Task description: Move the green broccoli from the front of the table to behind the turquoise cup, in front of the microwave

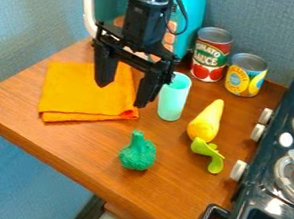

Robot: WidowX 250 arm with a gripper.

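The black gripper hangs over the orange cloth, and its two fingers are wide apart with nothing between them. The cloth lies folded and flat on the bench, near its back left edge. The pale green cup stands up just beside the cloth, close to one finger.

The cloth looks soft, floppy and very light. It should not break, but it could droop or slide out if only a tiny bit is pinched. Its layers could also slip open. A good place to hold it would be the thick fold along its front side, with all the layers nipped together, or a bunched-up bit in the middle. The fingers would need to go right down low, as it is so flat.

The cup looks light and thin, maybe plastic, and a bit slippery. It is tall and skinny, so a bump could tip it over. It would be best held around its sides, a little above the middle, with a gentle squeeze.

The green broccoli sits closer to the front edge of the bench. The yellow squash touches the bright green toy near the stove. The red can and yellow can stand by the back edge.
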